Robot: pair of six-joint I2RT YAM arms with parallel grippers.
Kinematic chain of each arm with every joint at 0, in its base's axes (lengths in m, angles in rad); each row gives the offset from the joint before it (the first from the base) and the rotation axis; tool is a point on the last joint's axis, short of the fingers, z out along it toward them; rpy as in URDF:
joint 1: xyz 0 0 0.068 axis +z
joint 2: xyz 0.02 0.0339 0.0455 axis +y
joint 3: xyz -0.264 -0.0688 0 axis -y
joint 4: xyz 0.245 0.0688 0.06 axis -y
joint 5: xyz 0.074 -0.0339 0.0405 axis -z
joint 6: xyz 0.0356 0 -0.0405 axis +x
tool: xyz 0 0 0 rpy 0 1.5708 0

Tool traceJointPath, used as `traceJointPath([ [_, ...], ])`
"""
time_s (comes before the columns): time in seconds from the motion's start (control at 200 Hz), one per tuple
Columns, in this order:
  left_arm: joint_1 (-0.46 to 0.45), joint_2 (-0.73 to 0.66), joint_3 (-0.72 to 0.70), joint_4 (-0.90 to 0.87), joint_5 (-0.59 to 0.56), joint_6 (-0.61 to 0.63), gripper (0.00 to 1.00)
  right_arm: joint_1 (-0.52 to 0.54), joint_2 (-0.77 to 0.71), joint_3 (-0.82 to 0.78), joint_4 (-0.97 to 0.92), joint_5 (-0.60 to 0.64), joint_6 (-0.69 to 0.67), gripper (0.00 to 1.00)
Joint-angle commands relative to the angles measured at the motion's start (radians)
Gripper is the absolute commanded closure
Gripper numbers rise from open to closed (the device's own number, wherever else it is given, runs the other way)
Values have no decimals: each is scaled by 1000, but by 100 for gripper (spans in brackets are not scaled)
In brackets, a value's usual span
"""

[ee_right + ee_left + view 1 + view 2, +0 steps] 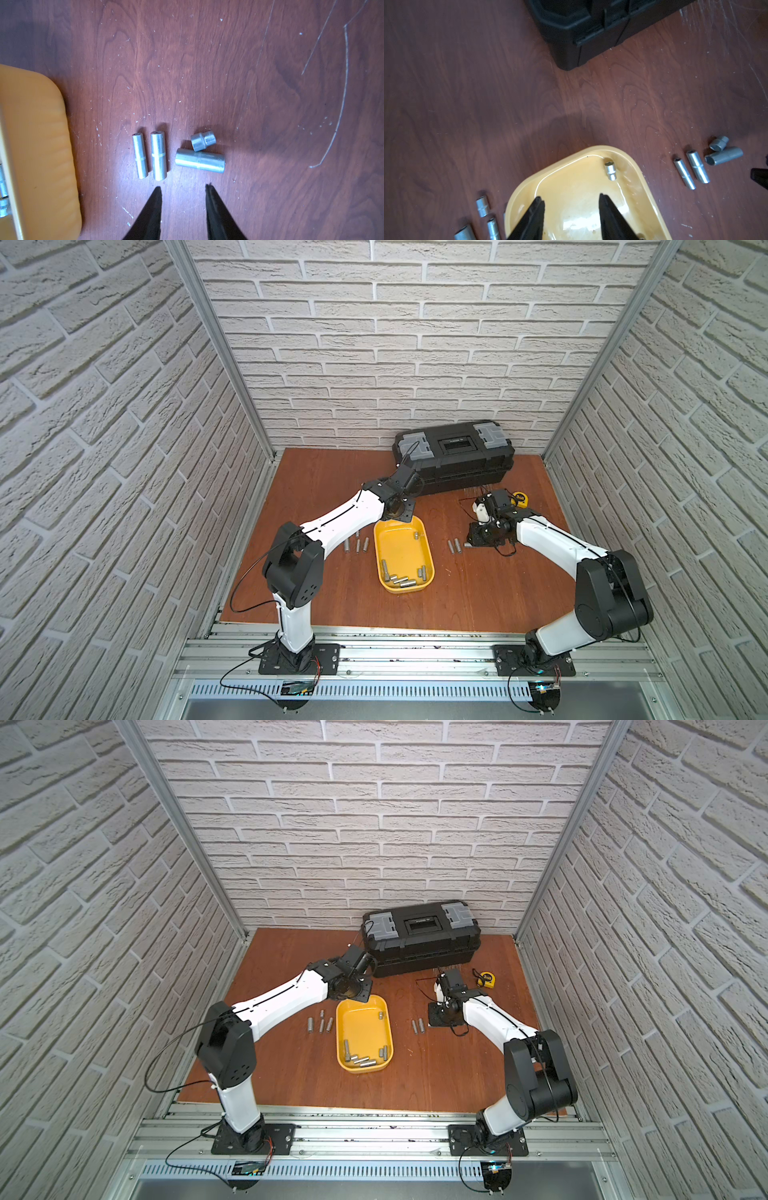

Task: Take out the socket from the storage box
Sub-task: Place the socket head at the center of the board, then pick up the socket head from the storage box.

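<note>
Yellow storage box (401,549) sits on the table (332,489), a socket (610,171) lying in its far corner. Left gripper (570,196) hovers above it, jaws parted, empty; right gripper (183,186), also parted, hangs over loose sockets (158,155) nearby.

Both top views bright, evenly lit; brick walls (83,406) bow at edges. Left wrist view dimmer: toolbox (591,31) blurred, glare inside yellow tub (577,224).

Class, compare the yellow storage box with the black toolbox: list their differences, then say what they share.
The storage box is yellow; the toolbox is black with grey latches. The storage box is shallow and far smaller than the toolbox. The storage box is open, showing sockets inside; the toolbox is shut, contents hidden. Both are rectangular containers resting on the wooden table.
</note>
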Motion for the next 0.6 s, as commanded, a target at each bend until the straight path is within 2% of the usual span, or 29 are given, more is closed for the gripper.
traceJointPath([
  [0.0, -27, 57, 35, -14, 35, 13, 54, 2, -25, -15, 24, -5, 6, 63],
  [0.595, -65, 256, 100, 8, 115, -24, 55, 2, -35, -26, 21, 1, 6, 63],
])
